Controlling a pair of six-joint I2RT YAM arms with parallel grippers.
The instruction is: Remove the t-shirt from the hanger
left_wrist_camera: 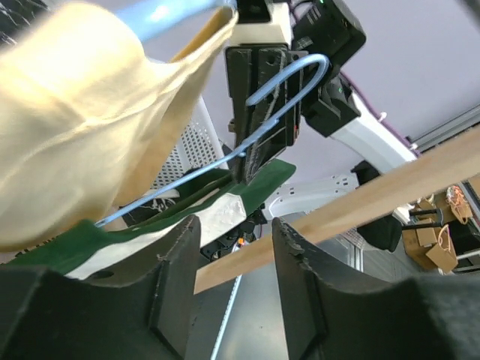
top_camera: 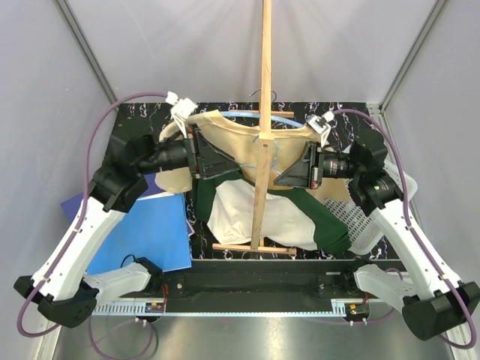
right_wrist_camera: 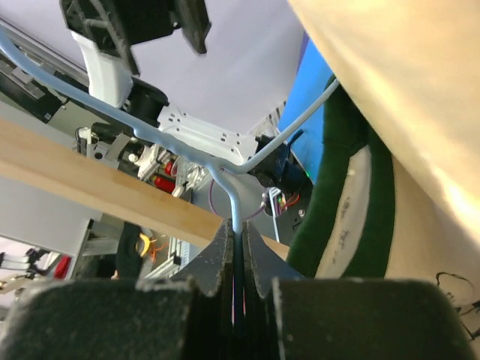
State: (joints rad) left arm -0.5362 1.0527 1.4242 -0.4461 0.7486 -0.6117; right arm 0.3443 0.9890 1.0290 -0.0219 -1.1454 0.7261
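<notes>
Right hand (right_wrist_camera: 238, 232) clamped tight on the thin light-blue wire hanger (right_wrist_camera: 235, 201), gripping just below where the wire forks into its two arms. Left hand (left_wrist_camera: 235, 229) has its fingers spread with nothing between them, sitting just beside the shirt's left shoulder.

Cream t-shirt (top_camera: 225, 142) is on the hanger, not off yet. It is draped between the two hands above the worktop (top_camera: 142, 112), and the cloth bunches up close over both wrist cameras.

The upright pole of the wooden stand (top_camera: 264, 90) cuts straight across the middle of the shirt in the top view and lies between the hands. From the left wrist it shows as a slanted bar behind the open fingers. A green-and-white garment (top_camera: 232, 210) lies under the shirt on the black marbled worktop. Blue sheet (top_camera: 146, 232) at left, partly under the left arm. White perforated basket (top_camera: 371, 225) at right, under the right arm.

Small print on the green garment's white band is too blurred to read.
</notes>
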